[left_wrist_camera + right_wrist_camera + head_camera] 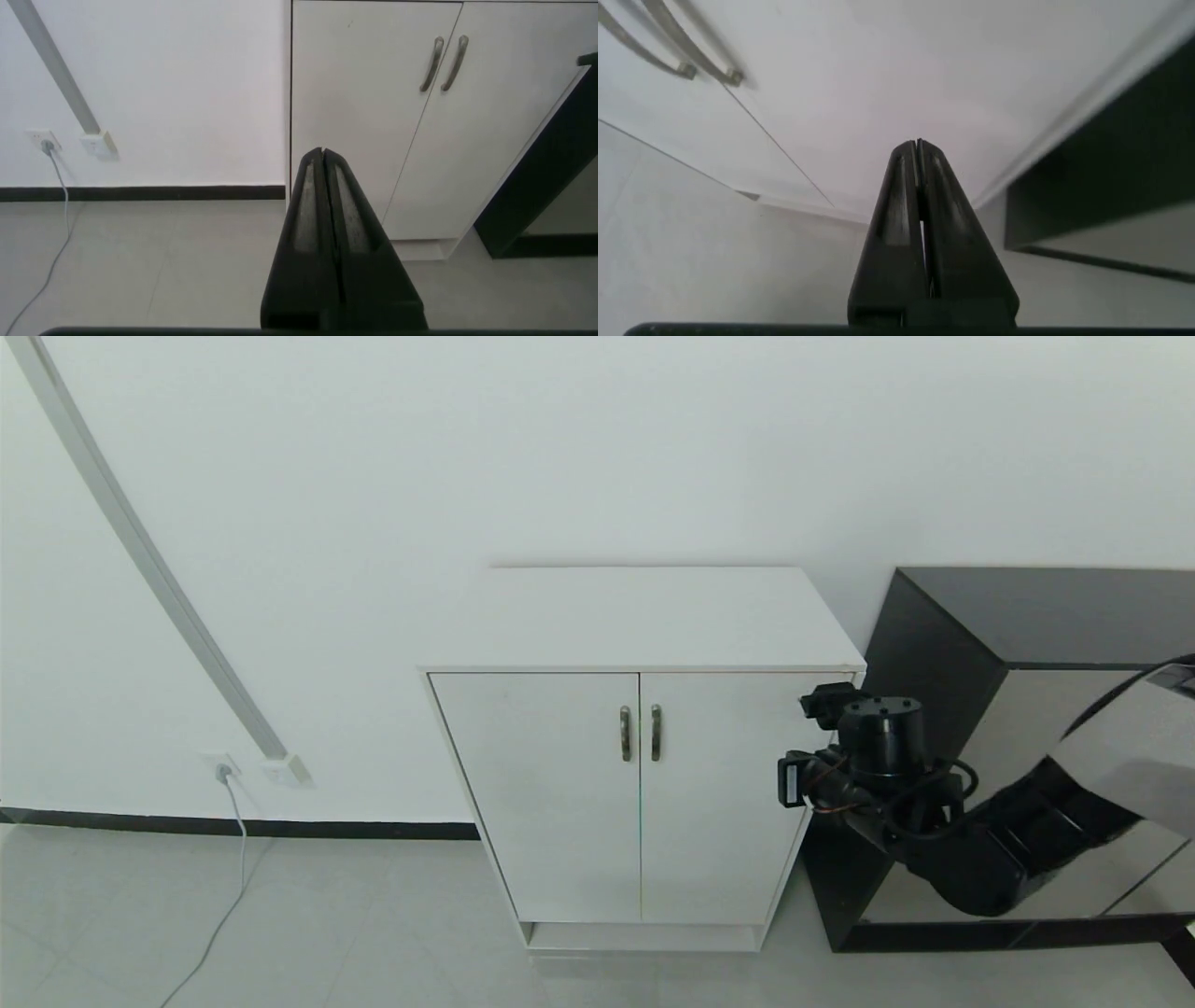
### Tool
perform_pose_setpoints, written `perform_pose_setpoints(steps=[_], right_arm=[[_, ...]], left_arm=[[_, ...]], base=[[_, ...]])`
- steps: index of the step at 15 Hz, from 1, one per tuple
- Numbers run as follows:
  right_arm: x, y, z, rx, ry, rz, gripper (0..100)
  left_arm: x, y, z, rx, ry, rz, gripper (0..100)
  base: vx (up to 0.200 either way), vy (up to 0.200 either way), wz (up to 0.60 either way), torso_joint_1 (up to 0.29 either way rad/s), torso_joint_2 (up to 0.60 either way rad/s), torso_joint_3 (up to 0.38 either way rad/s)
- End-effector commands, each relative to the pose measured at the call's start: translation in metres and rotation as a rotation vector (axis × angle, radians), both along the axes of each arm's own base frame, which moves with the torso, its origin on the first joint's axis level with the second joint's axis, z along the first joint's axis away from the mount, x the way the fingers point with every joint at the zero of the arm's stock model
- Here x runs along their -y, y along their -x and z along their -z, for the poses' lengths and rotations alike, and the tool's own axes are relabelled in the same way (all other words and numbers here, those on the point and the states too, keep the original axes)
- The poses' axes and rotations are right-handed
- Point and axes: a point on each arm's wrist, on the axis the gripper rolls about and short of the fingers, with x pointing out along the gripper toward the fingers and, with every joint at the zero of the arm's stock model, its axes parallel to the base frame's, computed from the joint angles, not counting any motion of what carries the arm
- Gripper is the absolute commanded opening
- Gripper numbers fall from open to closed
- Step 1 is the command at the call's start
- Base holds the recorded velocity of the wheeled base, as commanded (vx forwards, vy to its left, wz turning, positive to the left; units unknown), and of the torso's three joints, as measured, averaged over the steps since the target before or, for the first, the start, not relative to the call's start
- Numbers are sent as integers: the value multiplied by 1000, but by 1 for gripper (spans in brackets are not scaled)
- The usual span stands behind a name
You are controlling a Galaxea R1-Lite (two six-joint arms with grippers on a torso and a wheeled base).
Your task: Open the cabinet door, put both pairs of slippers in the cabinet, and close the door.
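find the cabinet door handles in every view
head view: handles at the middle of the white cabinet front.
left wrist view: handles beyond the left gripper.
right wrist view: handles close up, beyond the right gripper.
shared landmark: black cabinet beside the white cabinet.

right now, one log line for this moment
cabinet: both doors shut | left gripper: shut, empty, facing cabinet | right gripper: shut, empty, by right door | stage: door closed again

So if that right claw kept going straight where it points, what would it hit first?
The right gripper would probably meet the cabinet's right door first, low down; the gap is hard to judge.
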Motion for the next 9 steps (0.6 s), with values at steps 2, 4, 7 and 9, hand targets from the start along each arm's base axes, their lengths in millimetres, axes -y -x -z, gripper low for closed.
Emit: perform_pose_setpoints(steps=[2, 4, 7, 9], right_arm=[[51, 58, -33, 30, 9, 121, 0], [81, 88, -34, 17, 39, 233, 0], [120, 136, -36, 20, 60, 326, 0], [131, 162, -34, 27, 61, 342, 0]], left_arm=[[0, 0, 0, -2, 1, 0, 0], [0, 0, 0, -1, 1, 0, 0], [0, 0, 0, -1, 1, 0, 0], [0, 0, 0, 1, 1, 0, 0]], base=[[0, 0, 0, 0, 0, 0], [0, 0, 0, 0, 0, 0], [0, 0, 0, 0, 0, 0], [0, 0, 0, 0, 0, 0]])
